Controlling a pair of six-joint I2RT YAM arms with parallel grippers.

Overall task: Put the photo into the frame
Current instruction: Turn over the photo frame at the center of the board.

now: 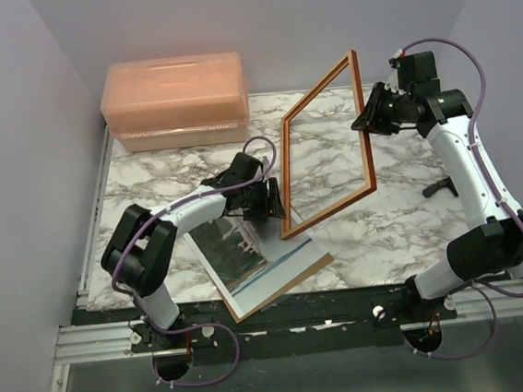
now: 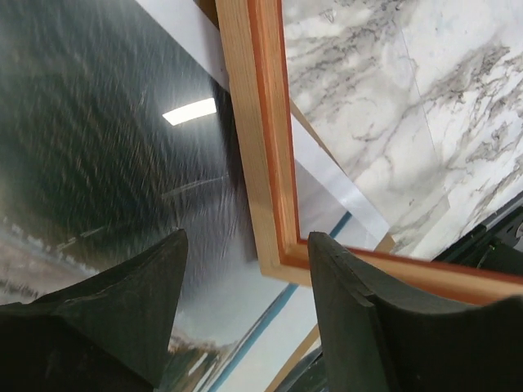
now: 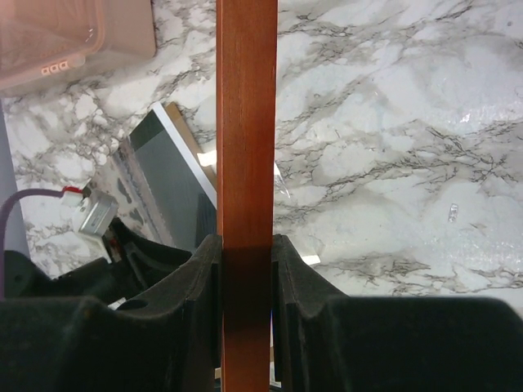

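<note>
The frame point(image 1: 319, 87), red-orange with a wood-coloured back, stands tilted over the marble table point(image 1: 403, 219). Its lower left corner rests on the photo point(image 1: 232, 247). My right gripper point(image 1: 365, 119) is shut on the frame's right edge, which shows as a red strip point(image 3: 245, 122) between the fingers in the right wrist view point(image 3: 245, 245). My left gripper point(image 1: 270, 204) is open beside the frame's left edge. The frame's corner point(image 2: 278, 245) sits between its spread fingers point(image 2: 245, 241). The dark streaky photo point(image 2: 98, 147) lies flat with a white and blue edge, on a brown backing board point(image 1: 315, 267).
A translucent orange plastic box point(image 1: 175, 100) stands at the back left, also seen in the right wrist view point(image 3: 49, 33). A small black object point(image 1: 441, 186) lies at the right by the right arm. Grey walls close in the left, back and right sides.
</note>
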